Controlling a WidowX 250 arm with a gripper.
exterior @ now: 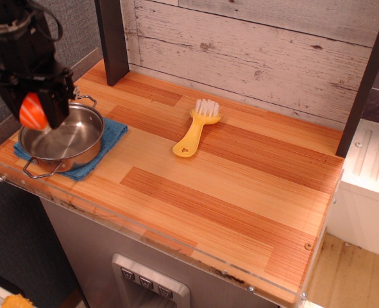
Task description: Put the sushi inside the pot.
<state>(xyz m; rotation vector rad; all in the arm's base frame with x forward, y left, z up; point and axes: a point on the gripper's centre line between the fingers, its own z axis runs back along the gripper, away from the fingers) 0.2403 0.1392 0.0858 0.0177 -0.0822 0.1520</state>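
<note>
The shiny steel pot [67, 142] with two wire handles sits on a blue cloth at the table's left end. My black gripper [35, 110] hangs over the pot's far left rim. It is shut on the sushi [33, 111], an orange salmon piece with pale stripes, held between the fingers just above the pot's opening. The pot's inside looks empty.
A blue cloth [111, 133] lies under the pot. A yellow brush [195, 130] with white bristles lies mid-table. A dark post [113, 40] stands at the back left. A white plank wall runs along the back. The table's front edge has a clear acrylic lip.
</note>
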